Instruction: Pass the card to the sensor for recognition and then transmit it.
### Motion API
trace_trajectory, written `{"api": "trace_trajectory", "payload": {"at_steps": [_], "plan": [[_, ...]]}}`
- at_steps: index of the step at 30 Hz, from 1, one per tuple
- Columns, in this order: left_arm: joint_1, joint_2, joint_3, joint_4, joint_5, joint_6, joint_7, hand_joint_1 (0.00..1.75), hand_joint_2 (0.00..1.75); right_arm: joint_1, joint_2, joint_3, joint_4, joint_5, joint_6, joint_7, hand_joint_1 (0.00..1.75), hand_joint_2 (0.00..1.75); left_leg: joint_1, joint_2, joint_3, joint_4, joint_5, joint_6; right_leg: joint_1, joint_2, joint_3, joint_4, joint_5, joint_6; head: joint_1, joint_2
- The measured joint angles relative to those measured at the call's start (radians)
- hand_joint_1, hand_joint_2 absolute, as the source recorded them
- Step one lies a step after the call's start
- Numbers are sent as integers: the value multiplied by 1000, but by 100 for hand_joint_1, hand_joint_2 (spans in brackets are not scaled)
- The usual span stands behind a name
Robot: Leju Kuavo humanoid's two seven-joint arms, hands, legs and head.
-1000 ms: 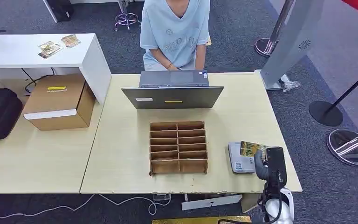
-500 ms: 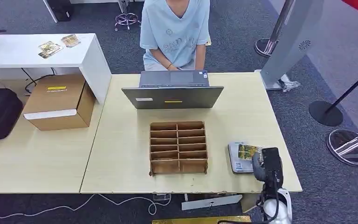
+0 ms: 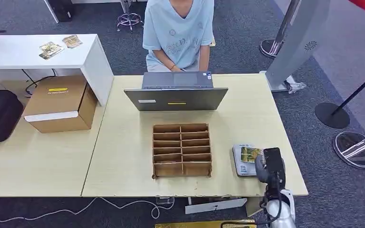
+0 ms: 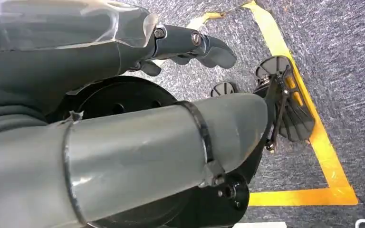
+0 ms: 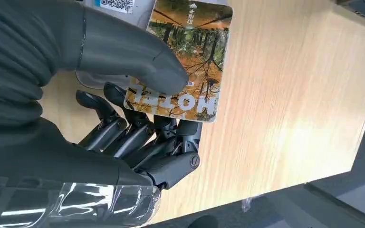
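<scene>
From the head view I'm seeing my right hand (image 3: pixel 268 164) holding the card (image 3: pixel 250 154) flat over the sensor (image 3: pixel 243 161) near the bench's (image 3: pixel 123 156) right front corner, beside the cardboard divider tray (image 3: pixel 182 149); a person (image 3: pixel 178 31) is sitting behind the laptop (image 3: pixel 176 95). The left wrist view is showing my left hand (image 4: pixel 190 45) hanging over the carpet, fingers extended, gripping nothing. The right wrist view is showing thumb and fingers (image 5: pixel 138 128) clamping the card (image 5: pixel 185 61) above the sensor (image 5: pixel 111 4).

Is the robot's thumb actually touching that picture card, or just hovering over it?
Touching. The right wrist view shows the right hand pinching the card: the thick grey thumb lies flat on its printed face, with dark fingers under its near edge and no gap.
</scene>
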Motion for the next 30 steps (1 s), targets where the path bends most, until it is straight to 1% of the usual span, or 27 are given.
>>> {"api": "trace_trajectory", "payload": {"at_steps": [8,12,17,20,30], "plan": [[0,0,0,0,4,-5,0,0,0,-16,0,0,28,34,4,13,175,175,0,0,0,0,0,0,0,0,0,0,0,0,0,0],[0,0,0,0,7,-10,0,0,0,-25,0,0,41,69,-5,25,175,175,0,0,0,0,0,0,0,0,0,0,0,0,0,0],[0,0,0,0,10,-20,0,0,0,-33,0,4,54,153,-38,74,175,175,0,0,0,0,0,0,0,0,0,0,0,0,0,0],[0,0,0,0,10,-21,0,0,0,-37,0,5,61,187,-42,92,175,175,0,0,0,0,0,0,0,0,0,0,0,0,0,0],[0,0,0,0,10,-24,0,0,0,-39,0,5,68,219,-45,104,175,175,0,0,0,0,0,0,0,0,0,0,0,0,0,0]]}}
